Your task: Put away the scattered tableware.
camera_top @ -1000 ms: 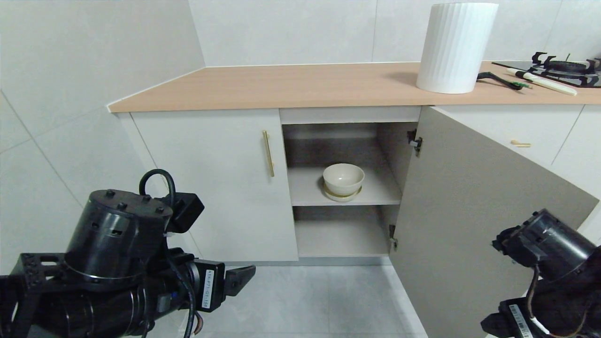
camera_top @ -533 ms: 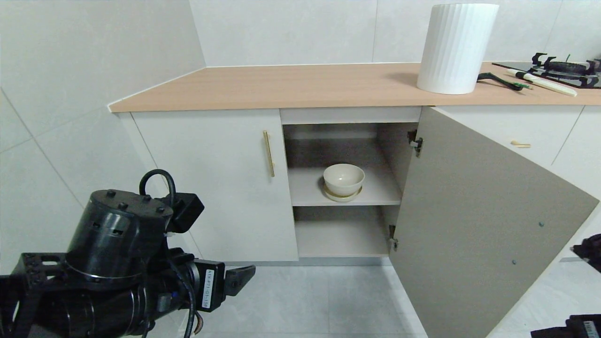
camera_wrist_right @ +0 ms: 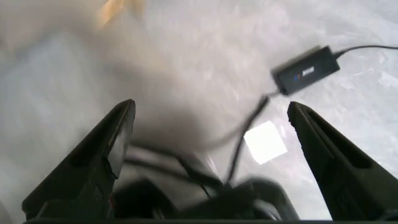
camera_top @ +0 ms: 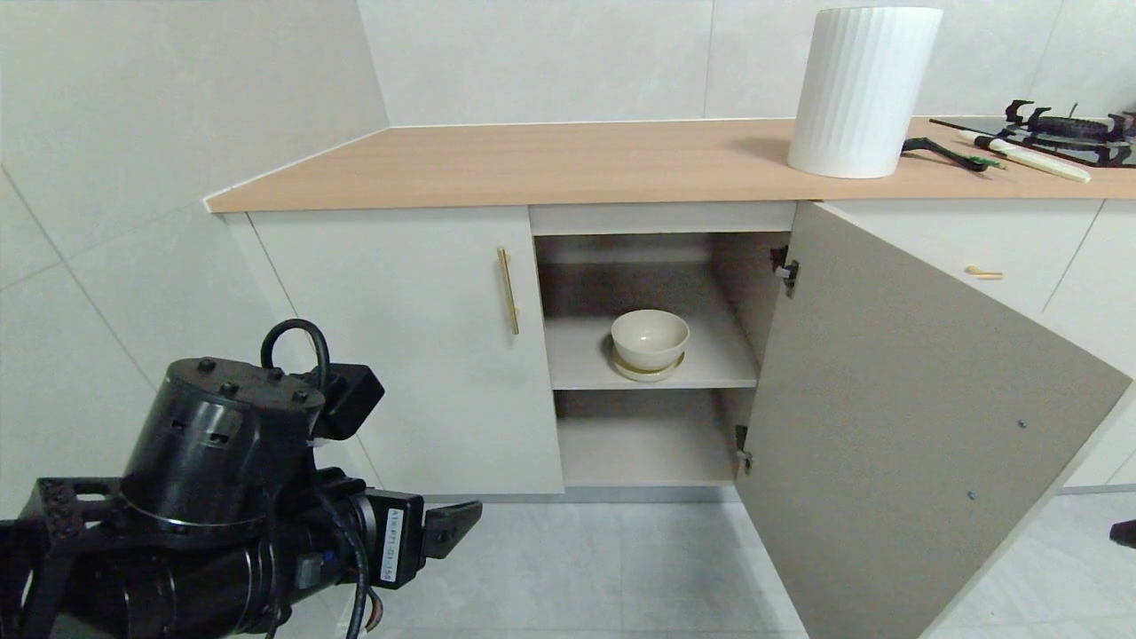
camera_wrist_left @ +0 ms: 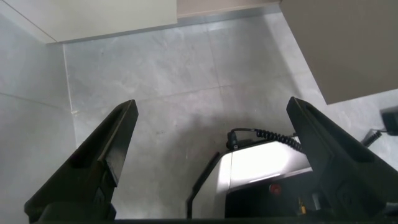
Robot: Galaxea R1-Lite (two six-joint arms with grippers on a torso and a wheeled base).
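A cream bowl [camera_top: 650, 335] sits on a cream plate [camera_top: 645, 367] on the middle shelf [camera_top: 710, 359] of the open cabinet. My left arm [camera_top: 222, 479] hangs low at the front left, well short of the cabinet. In the left wrist view my left gripper [camera_wrist_left: 214, 155] is open over the floor tiles, with nothing between its fingers. My right gripper [camera_wrist_right: 211, 155] is also open and empty, above the floor.
The cabinet's right door [camera_top: 896, 399] stands swung wide open; the left door with its gold handle [camera_top: 507, 289] is closed. On the countertop [camera_top: 550, 164] stand a white ribbed container [camera_top: 863, 89], a knife [camera_top: 1025, 153] and a stove burner [camera_top: 1069, 126]. A black power adapter [camera_wrist_right: 309, 70] lies on the floor.
My right arm has moved up and to the right, out of the head view. The left arm, bowl and plate have not moved.
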